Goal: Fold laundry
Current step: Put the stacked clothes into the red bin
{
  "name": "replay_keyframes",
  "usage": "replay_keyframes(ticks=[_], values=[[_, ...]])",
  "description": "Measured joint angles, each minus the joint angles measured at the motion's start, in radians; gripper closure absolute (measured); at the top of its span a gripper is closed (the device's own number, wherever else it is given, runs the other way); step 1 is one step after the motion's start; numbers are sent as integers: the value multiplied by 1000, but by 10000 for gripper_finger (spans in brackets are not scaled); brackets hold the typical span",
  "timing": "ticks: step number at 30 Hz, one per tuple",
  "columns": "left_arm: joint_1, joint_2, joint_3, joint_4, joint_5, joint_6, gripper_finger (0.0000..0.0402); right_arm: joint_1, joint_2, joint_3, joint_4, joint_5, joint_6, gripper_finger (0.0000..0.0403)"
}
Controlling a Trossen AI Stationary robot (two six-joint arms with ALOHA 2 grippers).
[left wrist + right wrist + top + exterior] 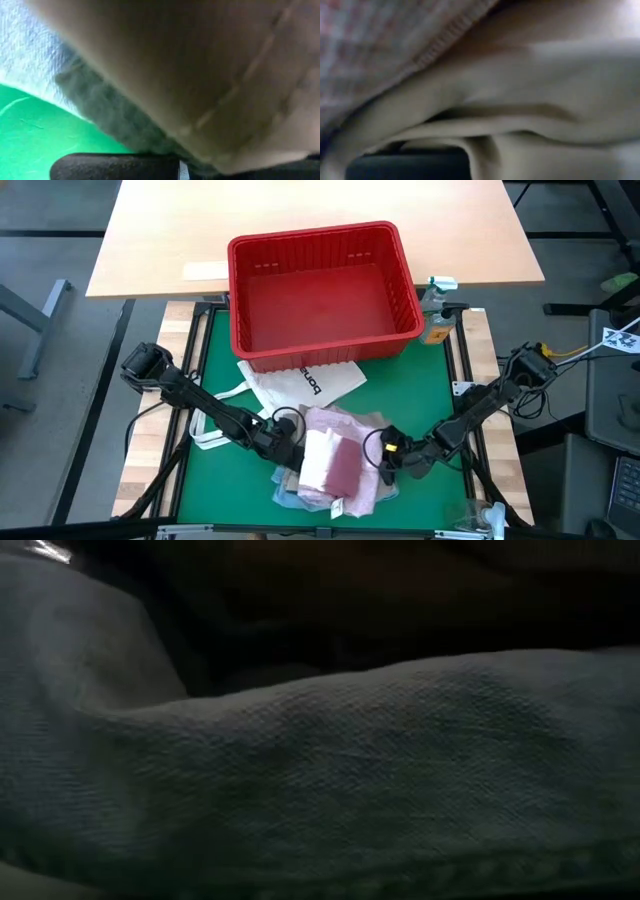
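Note:
The laundry [335, 465] is a pile on the green mat near the table's front edge. A white piece [318, 455] and a maroon piece [345, 465] lie on top, over mottled pink cloth [340, 423], with beige and light blue cloth [292, 498] beneath. My left gripper [290, 448] is at the pile's left edge and my right gripper [386, 466] at its right edge, each shut into the cloth. Both wrist views are filled with beige cloth [200, 75] [535, 100]. Light blue cloth [350, 770] fills the low view. My left gripper has the pile's left edge, coming slanting down from the table's left. Beige cloth [220, 150] and dark grey-green cloth [125, 130] lie right over the one finger [115, 165] that shows. The cloth hides the place of contact. How many layers it has, I cannot tell. My right gripper has the pile's right edge, slanting down from the table's right. A fold of beige cloth [485, 147] runs in beside the one visible finger [410, 167], in several layers. The mottled pink cloth [380, 45] lies above it. The cloth covers the fingertips.
A red slotted basket [240, 300] stands at the mat's far edge, against a wooden table [160, 230]. A white tote bag [305, 383] with black lettering lies between the basket and the pile. A spray bottle [437, 305] stands right of the basket. Bare green mat [430, 400] lies at the right.

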Motion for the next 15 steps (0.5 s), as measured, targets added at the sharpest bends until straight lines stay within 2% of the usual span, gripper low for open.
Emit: replay_keyframes(ticks=[15], values=[[-1, -2, 36, 0, -37, 26, 401, -43, -50, 22, -9, 1, -84, 367]])
